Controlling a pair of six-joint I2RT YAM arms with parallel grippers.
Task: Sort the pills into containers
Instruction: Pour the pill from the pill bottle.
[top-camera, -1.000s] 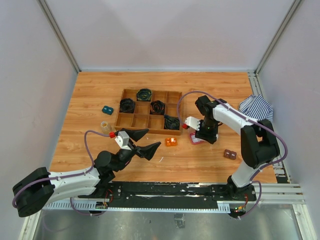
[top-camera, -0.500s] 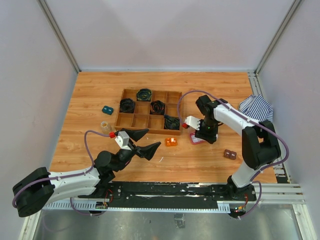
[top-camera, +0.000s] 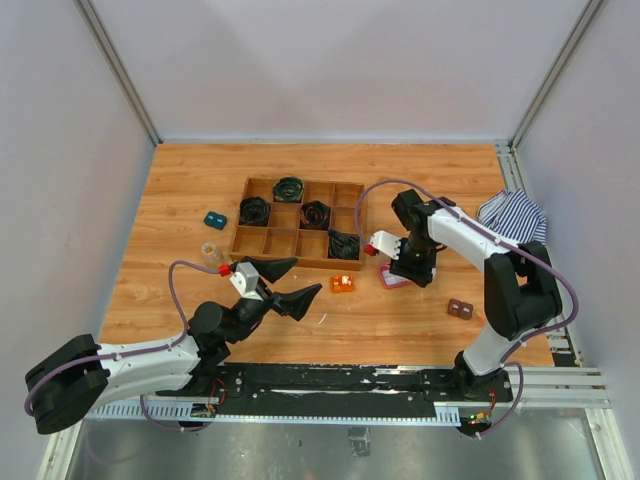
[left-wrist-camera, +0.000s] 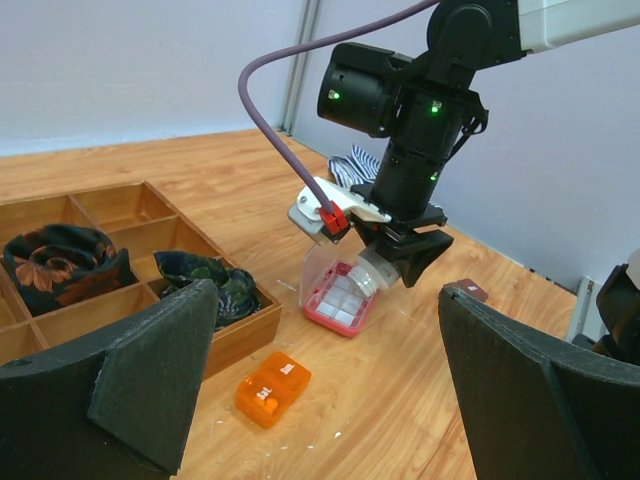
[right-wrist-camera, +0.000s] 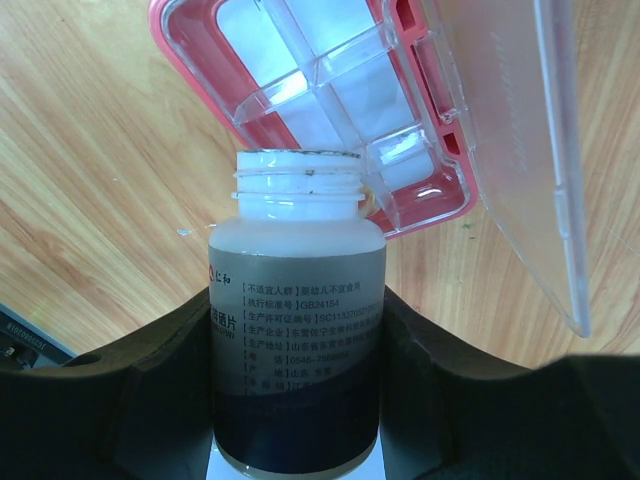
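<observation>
- Pale walls close in a wooden table (top-camera: 180, 190), with both arm bases at its 6 o'clock edge in the top view.
- A wooden compartment tray (top-camera: 263, 242) sits just toward 12 o'clock of the table's middle. Four of its cells hold dark coils (top-camera: 316, 213).
- A small orange block (top-camera: 342, 284) lies on the bare wood at 6 o'clock of the tray, just clear of its near wall.
- The pink box (right-wrist-camera: 432, 212) rests on the table at 3 o'clock of the orange block. Its clear lid (right-wrist-camera: 500, 150) is swung open and its divided cells are exposed. Whether the pale shapes in them are pills cannot be told.
- The right gripper (left-wrist-camera: 395, 262) clamps the dark bottle (right-wrist-camera: 297, 300) by its labelled body, one finger on each side.
- The bottle is tipped, and its uncapped white neck sits over the box's open cells.
- The left gripper (top-camera: 306, 276) hovers at 8 o'clock of the orange block, its jaws spread wide and holding nothing.
- A small clear vial (top-camera: 211, 252) stands at 9 o'clock of the tray's near-left corner.
- A teal piece (top-camera: 215, 220) lies at 12 o'clock of the vial.
- A brown piece (top-camera: 460, 309) lies at 4 o'clock of the pink box, well apart from it.
- A striped cloth (top-camera: 512, 217) is bunched at the table's 3 o'clock edge.
</observation>
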